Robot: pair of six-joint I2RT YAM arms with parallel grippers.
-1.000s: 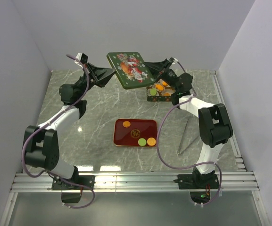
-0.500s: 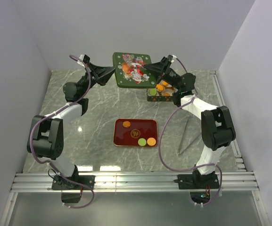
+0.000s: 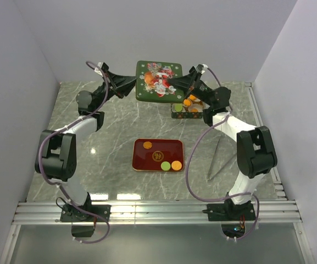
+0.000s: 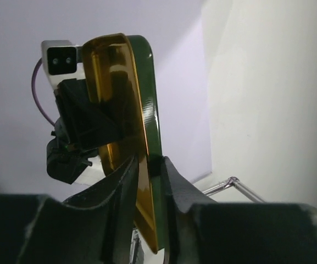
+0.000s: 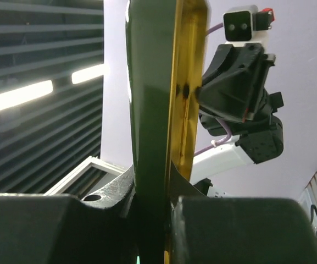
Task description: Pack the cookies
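Left gripper [image 3: 132, 83] was loosening its hold on the left edge of the green printed lid [image 3: 158, 81]. The right gripper [image 3: 173, 83] pinched the opposite edge, and only its fingers were closed tight on the rim. Between them the lid hung in the air beyond the red tray [image 3: 144, 162]. Three cookies [image 3: 165, 165], two orange and one green, lay on the red tray. More sat in the open tin [image 3: 185, 115] beyond the tray's far right corner, partly under the lid.
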